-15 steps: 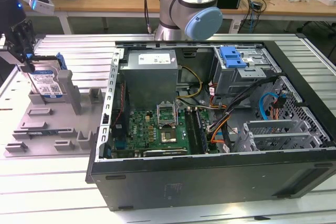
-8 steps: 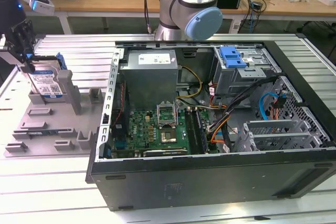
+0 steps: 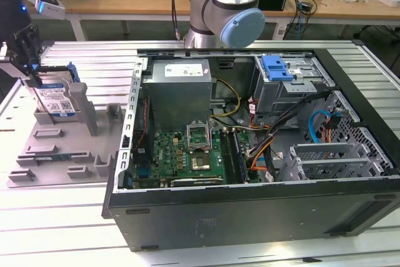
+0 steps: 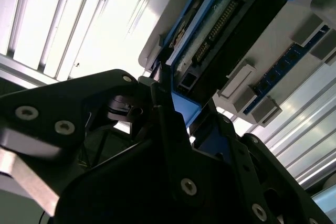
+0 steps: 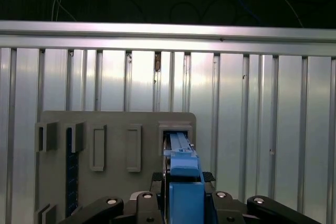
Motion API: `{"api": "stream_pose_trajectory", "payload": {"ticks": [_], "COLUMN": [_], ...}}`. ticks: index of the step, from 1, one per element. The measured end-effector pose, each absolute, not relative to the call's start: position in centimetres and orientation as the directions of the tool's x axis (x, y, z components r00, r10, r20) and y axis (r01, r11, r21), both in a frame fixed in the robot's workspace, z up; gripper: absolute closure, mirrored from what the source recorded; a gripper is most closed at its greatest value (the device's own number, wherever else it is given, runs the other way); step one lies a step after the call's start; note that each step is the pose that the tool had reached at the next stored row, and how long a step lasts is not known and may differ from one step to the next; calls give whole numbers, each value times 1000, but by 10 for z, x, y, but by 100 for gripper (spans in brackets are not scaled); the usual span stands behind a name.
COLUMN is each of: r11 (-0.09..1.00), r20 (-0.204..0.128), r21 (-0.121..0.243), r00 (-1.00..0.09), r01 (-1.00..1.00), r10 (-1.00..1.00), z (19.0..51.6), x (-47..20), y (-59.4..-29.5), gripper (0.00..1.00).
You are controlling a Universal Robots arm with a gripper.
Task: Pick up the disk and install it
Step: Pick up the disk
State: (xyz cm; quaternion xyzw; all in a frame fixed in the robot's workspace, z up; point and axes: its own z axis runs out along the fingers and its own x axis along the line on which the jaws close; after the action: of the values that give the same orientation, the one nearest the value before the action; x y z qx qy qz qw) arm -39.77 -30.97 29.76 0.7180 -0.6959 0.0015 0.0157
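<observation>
In the exterior view the disk (image 3: 55, 99) stands on edge in a slot of the grey tray (image 3: 62, 154), on the desk (image 3: 56, 236) at the exterior view's left. Its labelled face is turned toward the camera and its blue frame runs round its edges. The gripper (image 3: 32, 74) hangs directly above it and reaches down onto the upper corner nearer the exterior view's left, so the disk lies straight below the gripper. The open computer case (image 3: 250, 217) sits well apart toward the exterior view's right, with the drive cage (image 3: 294, 85) and its blue latch (image 3: 278, 68) at the case's far side.

In the second wrist view the gripper (image 4: 190, 114) is seen close up. Its black fingers (image 4: 170, 135) stand on either side of the blue frame's end, drawn in narrow against it, and I judge them closed on the disk (image 4: 223, 22). The disk's connector edge is its top edge, facing up toward the camera, so the long axis continues the line of the fingers rather than crossing it.

In the first wrist view the disk (image 5: 181, 153) shows as a thin blue edge leading from the gripper (image 5: 185, 181) into its slot in the tray (image 5: 115, 129). The jaws flank its two flat faces. The disk looks seated in the slot, not lifted, and the ribbed desk (image 5: 262, 129) spreads beyond the tray
</observation>
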Motion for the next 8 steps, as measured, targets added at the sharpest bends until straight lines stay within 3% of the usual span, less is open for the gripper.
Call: {"api": "stream_pose_trajectory", "payload": {"ticks": [8], "r11": [-31], "r20": [24], "r21": [20], "r00": [31], "r01": [-999], "r10": [-999], "z": [297], "x": [-398], "y": [-310], "gripper": [63]}}
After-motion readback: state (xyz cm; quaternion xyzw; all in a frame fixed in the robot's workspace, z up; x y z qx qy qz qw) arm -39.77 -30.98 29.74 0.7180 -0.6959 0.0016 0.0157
